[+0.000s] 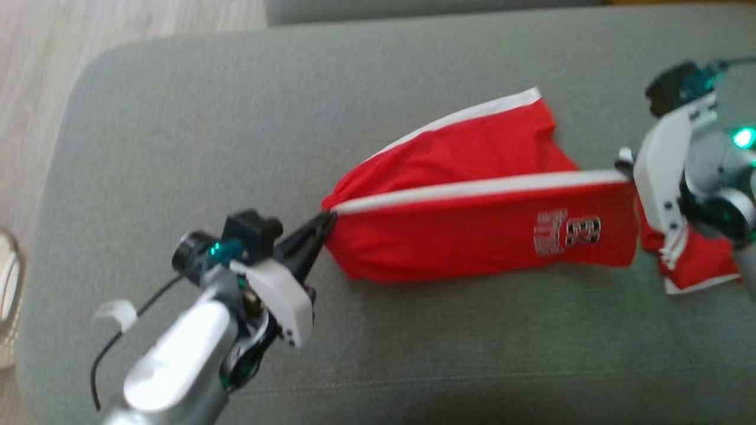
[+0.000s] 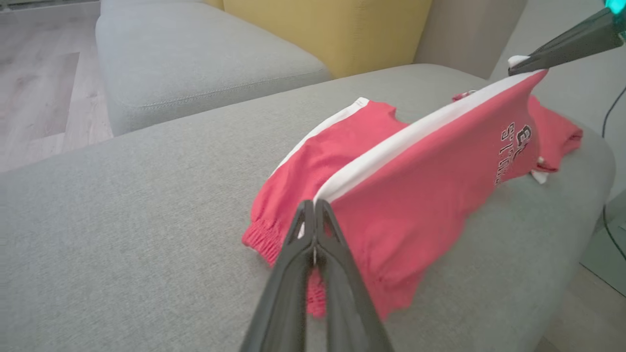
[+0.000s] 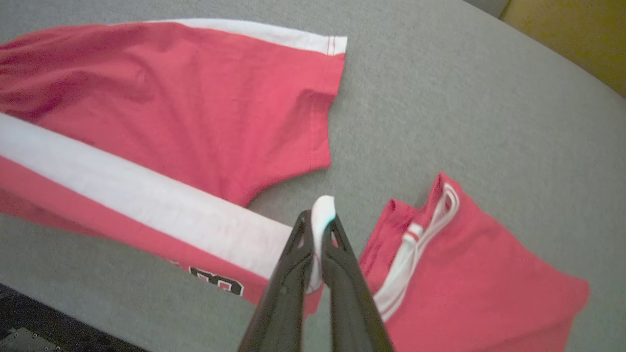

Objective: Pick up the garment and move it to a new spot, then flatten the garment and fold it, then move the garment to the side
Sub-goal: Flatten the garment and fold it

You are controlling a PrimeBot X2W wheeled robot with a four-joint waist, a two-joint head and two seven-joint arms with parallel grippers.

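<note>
Along the near edge at six o'clock in the head view runs the grey sofa cushion (image 1: 177, 366), which carries the red shorts (image 1: 472, 248) right of its centre. Past the cushion's far rim, pale wooden floor (image 1: 35, 59) shows at ten o'clock and another grey cushion (image 1: 413, 9) at twelve; the left wrist view adds a yellow cushion (image 2: 342, 29) behind that.

From seven o'clock the left arm slants up toward the middle, its left gripper (image 1: 323, 224) pinched tight on one end of the shorts' white stripe (image 1: 472, 189). At three o'clock the right gripper (image 3: 318, 220) is clamped on the stripe's other end. That edge hangs taut between them, and the rest drapes onto the cushion.
</note>
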